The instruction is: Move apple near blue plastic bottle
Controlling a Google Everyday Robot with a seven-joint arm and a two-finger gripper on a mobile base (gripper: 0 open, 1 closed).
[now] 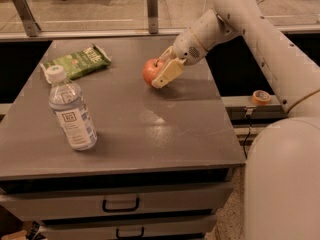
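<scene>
The red-orange apple (150, 71) is at the back middle of the grey table (165, 134), held between the fingers of my gripper (161, 72). One tan finger (168, 72) lies across the apple's right front; the other is behind it. The apple is at or just above the tabletop. The blue plastic bottle (71, 110), clear with a white cap and a white label, stands upright at the front left of the table. It is well apart from the apple, to its left and nearer the front edge.
A flat green snack packet (77, 61) lies at the back left of the table, behind the bottle. A roll of tape (260, 97) sits on a ledge right of the table. Drawers (120, 204) are below the front edge. My white arm (260, 39) reaches in from the right.
</scene>
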